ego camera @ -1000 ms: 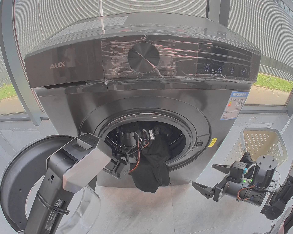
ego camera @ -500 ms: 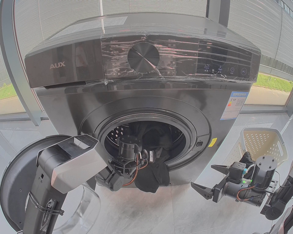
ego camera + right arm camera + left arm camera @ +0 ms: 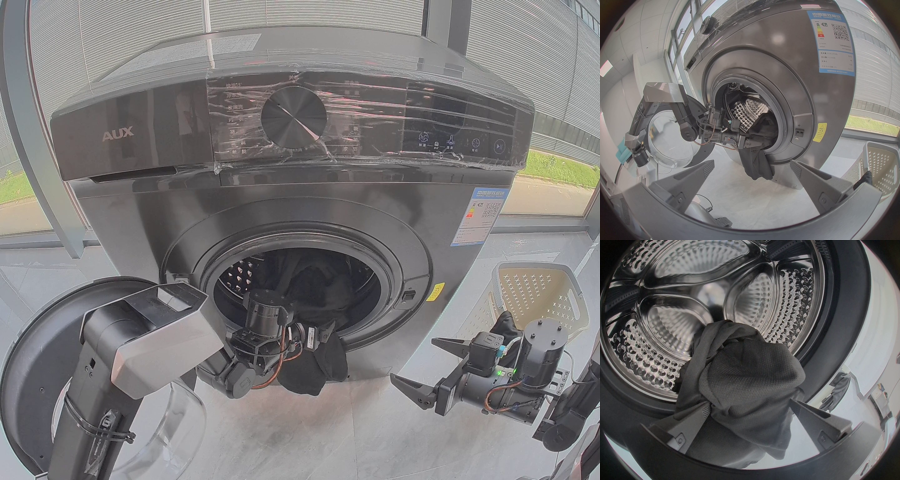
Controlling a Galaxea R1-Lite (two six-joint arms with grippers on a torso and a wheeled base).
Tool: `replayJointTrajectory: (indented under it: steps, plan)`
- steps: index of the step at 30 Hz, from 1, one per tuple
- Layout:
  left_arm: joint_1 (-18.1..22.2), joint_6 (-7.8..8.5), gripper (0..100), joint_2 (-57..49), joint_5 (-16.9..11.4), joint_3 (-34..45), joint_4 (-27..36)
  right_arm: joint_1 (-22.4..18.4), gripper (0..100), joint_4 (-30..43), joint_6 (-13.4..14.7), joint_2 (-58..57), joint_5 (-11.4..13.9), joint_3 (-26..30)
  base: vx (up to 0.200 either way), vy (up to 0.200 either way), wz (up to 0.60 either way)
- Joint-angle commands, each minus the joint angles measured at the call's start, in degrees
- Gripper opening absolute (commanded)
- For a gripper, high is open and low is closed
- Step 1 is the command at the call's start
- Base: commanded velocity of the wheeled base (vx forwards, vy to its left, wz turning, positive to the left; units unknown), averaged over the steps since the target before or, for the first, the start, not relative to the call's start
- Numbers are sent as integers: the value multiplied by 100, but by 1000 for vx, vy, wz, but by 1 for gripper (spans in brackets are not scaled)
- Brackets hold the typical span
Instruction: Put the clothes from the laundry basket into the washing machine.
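Pale brand lettering [image 3: 117, 133] on the washer's [image 3: 350, 206] upper left panel. Blue-and-white label [image 3: 480, 215] with coloured rating bars and a square code at front upper right; print too small to read. Yellow sticker [image 3: 435, 291] beside the door latch [image 3: 408, 295], possibly a warning. White icons [image 3: 459, 144] on the dark touch panel [image 3: 437, 119], under film [image 3: 375, 94]. Faint markings [image 3: 234, 119] around the dial [image 3: 294, 117], unreadable.

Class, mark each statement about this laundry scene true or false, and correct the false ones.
1. The washing machine has its door open. True.
2. The dark garment lies wholly inside the drum. False: part of the dark garment hangs out of the drum over the front rim.
3. The right gripper holds a garment. False: the right gripper is open and empty.
4. The laundry basket stands on the floor. True.
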Motion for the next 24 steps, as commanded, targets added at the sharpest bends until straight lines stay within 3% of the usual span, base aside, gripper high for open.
replayJointTrajectory:
  steps: [1, 6, 7, 12, 24]
  plan:
    - [18, 46, 100, 260, 8, -221, 37, 6, 100, -5, -1, 8, 1, -1, 0, 0, 0]
    - [27, 46, 100, 365, 61, -309, 108, 6, 100, -5, -1, 0, 1, -1, 0, 0, 0]
    - [27, 46, 0, 374, 70, -327, 99, 6, 100, -5, -1, 0, 1, -1, 0, 0, 0]
    - [98, 38, 0, 400, 122, -511, 37, 6, 100, -5, -10, 0, 1, -9, 0, 0, 0]
    - [379, -138, 0, 471, 870, -1830, -455, 278, 100, -5, 34, -18, -34, -27, 0, 0, 0]
